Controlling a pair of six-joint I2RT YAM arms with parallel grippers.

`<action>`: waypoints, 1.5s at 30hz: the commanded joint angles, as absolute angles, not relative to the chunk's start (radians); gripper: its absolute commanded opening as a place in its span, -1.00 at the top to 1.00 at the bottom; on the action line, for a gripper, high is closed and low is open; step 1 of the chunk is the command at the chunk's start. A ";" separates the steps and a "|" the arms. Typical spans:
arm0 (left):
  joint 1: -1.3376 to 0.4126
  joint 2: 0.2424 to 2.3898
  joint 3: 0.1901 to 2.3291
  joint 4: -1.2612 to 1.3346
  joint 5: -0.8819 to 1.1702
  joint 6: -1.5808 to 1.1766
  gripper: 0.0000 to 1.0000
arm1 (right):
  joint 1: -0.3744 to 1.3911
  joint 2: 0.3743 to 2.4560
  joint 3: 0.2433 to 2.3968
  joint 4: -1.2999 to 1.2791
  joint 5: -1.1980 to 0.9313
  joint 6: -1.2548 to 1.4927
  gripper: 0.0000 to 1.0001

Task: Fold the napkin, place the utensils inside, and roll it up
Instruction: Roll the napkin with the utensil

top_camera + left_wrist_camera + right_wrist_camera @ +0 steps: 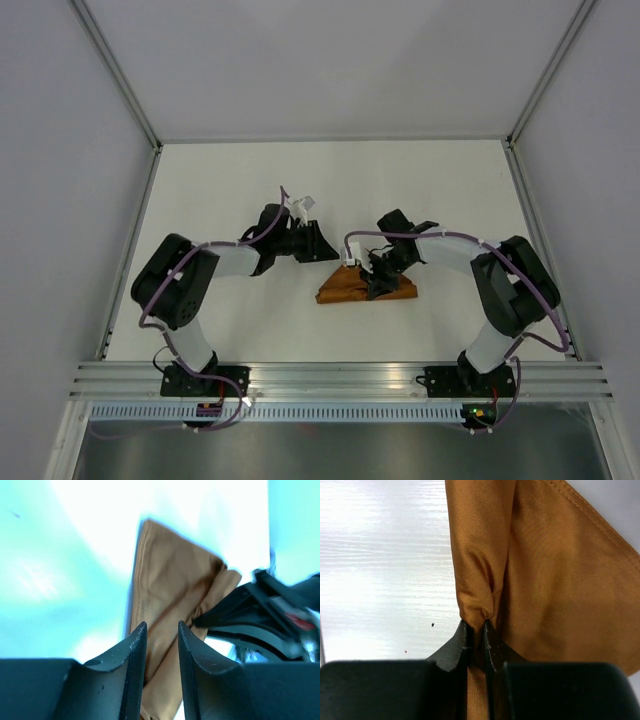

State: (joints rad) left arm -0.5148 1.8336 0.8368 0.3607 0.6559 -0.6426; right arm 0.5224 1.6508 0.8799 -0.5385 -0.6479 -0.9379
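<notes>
Overhead, both arms bend their elbows outward and reach in toward the middle of the white table (250, 180). The left arm (180, 280) stretches rightward, and the left gripper (161, 625) hovers at the far left end of the napkin (345, 290). Its two black, matte, wedge-shaped fingers (132, 650) stand slightly apart, open, with cloth showing through the gap and nothing clamped. The right arm (510, 280) reaches leftward and dips down onto the napkin. The right gripper (475, 624) is closed tight on a raised, rounded fold of the fabric. The napkin lies near the table's centre, slightly right, bunched into a low, long wedge. Its cloth is rust-orange with a fine diagonal weave, a soft sheen and a stitched hem (590, 512) along one edge.
</notes>
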 commanded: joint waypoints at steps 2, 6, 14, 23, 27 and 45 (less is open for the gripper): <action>-0.528 1.608 0.701 0.627 0.365 -0.637 0.23 | 0.480 1.856 0.966 -0.820 -0.681 -1.071 0.99; -0.598 1.458 0.609 0.637 0.195 -0.398 0.20 | 0.442 1.995 1.103 -0.990 -0.709 -1.117 0.99; -0.915 1.377 0.577 0.548 -0.103 0.021 0.09 | 0.416 2.177 1.315 -1.118 -0.724 -1.092 0.97; -1.104 1.460 0.600 0.457 -0.170 0.250 0.00 | 0.407 2.235 1.368 -1.112 -0.684 -1.022 0.97; -1.150 1.534 0.646 0.370 -0.124 0.296 -0.03 | 0.399 2.252 1.385 -1.112 -0.681 -1.016 0.97; -1.224 1.761 0.769 0.377 -0.129 0.465 -0.09 | 0.382 2.287 1.402 -1.095 -0.660 -0.996 0.97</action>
State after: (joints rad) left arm -1.2205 1.7172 0.7460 0.3550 -0.1299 0.3950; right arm 0.3882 2.2219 1.4101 -1.2579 -0.8680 -0.9375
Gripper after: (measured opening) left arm 0.547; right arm 0.154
